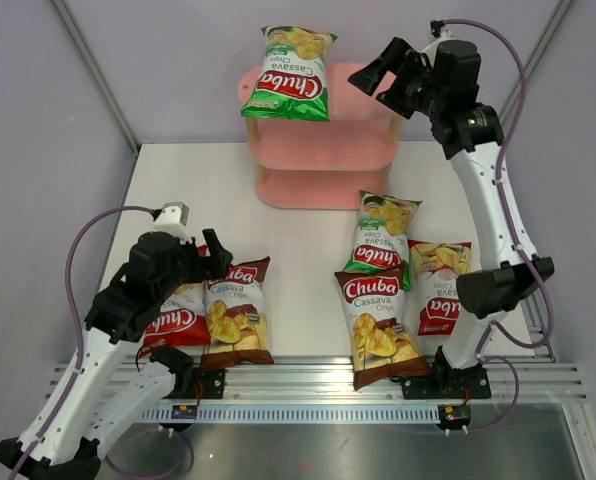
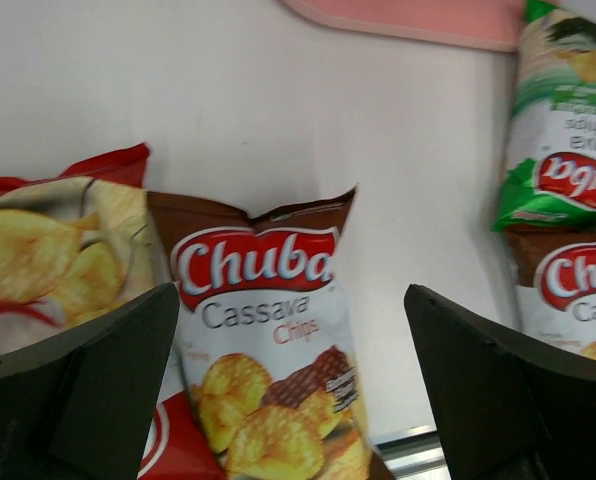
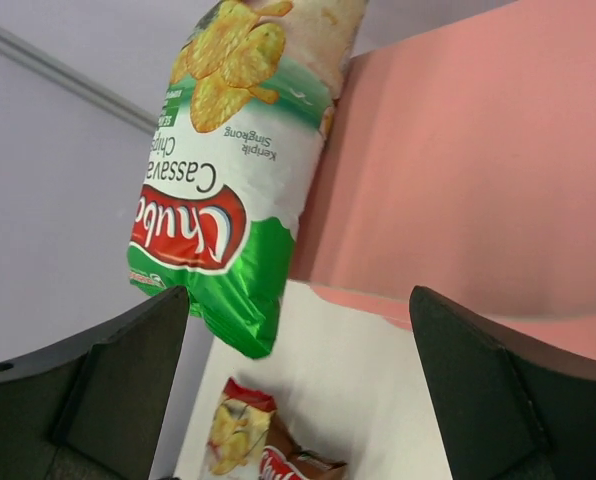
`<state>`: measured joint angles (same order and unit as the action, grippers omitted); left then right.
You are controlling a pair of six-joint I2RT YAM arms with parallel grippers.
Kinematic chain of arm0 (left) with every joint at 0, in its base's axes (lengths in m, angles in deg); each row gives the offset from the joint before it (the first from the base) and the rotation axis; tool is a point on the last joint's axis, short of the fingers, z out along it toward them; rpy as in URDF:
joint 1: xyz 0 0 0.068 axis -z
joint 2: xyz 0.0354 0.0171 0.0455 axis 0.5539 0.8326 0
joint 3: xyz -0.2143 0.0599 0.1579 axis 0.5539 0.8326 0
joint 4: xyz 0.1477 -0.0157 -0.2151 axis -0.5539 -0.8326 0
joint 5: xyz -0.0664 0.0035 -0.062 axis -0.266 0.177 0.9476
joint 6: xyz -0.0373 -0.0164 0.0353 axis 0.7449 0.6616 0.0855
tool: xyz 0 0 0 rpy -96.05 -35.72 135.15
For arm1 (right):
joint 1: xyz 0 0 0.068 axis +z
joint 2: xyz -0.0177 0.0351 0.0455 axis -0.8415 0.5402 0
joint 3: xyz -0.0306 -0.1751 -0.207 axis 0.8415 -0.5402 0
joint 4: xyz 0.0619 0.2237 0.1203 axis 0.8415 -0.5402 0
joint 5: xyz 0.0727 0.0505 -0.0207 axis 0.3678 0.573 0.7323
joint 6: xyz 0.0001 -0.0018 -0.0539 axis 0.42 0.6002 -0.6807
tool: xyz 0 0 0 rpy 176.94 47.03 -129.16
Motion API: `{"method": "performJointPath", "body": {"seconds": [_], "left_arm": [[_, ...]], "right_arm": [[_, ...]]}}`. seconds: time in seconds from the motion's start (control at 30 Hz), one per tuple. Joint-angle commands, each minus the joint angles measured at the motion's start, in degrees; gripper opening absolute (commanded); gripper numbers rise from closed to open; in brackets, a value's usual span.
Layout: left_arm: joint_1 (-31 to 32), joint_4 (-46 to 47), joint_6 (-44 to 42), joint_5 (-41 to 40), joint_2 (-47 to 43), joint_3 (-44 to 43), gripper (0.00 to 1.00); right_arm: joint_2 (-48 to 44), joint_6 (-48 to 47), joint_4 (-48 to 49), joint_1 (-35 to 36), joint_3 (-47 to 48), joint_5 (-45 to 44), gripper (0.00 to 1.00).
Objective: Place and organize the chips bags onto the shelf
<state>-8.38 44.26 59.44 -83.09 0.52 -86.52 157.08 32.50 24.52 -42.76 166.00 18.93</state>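
The pink shelf (image 1: 323,150) stands at the back of the table. One green chips bag (image 1: 291,75) lies on its top board, overhanging the left edge; it also shows in the right wrist view (image 3: 228,190). My right gripper (image 1: 378,72) is open and empty above the shelf's right end. On the right of the table lie a green bag (image 1: 383,235), a brown bag (image 1: 378,325) and a red bag (image 1: 438,285). At the left lie a brown bag (image 1: 236,312) and a red bag (image 1: 176,318). My left gripper (image 1: 218,262) is open and empty above the left brown bag (image 2: 268,360).
Grey walls close in the table on the left, back and right. A metal rail (image 1: 318,378) runs along the near edge between the arm bases. The shelf's lower boards (image 1: 323,192) show below the top one.
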Motion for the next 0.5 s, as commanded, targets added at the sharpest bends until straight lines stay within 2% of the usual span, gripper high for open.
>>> {"method": "performJointPath", "body": {"seconds": [0.0,0.03,0.07,0.1,0.2,0.33,0.43,0.47], "left_arm": [[-0.12,12.62,7.08,14.05,3.51,0.77,0.99],[-0.03,15.26,8.84,16.59,4.66,1.73,0.99],[0.14,21.46,12.42,21.49,6.06,3.74,0.99],[0.58,24.75,14.20,23.02,8.77,4.81,0.99],[5.14,35.48,18.43,22.87,14.06,6.22,0.99],[11.56,44.45,20.37,23.65,28.88,3.16,0.99],[12.36,50.25,20.90,25.40,36.64,-0.54,0.99],[12.36,52.96,20.55,26.11,41.71,-1.50,0.99]], "right_arm": [[-13.29,-10.17,-7.30,-0.40,-5.50,-10.82,1.00],[-16.04,-12.54,-6.78,-0.48,-8.66,-13.19,1.00],[-19.11,-13.43,-6.17,-0.48,-15.91,-14.00,1.00],[-25.23,-14.22,-5.38,-0.57,-19.64,-14.44,0.99],[-37.10,-16.43,-4.05,-0.57,-32.57,-13.48,0.99],[-50.14,-15.11,-4.49,-0.57,-47.49,-11.39,0.99],[-58.23,-13.54,-4.84,-0.48,-52.79,-7.17,0.99],[-59.99,-12.92,-4.76,-0.48,-55.68,-5.76,0.99]]}}
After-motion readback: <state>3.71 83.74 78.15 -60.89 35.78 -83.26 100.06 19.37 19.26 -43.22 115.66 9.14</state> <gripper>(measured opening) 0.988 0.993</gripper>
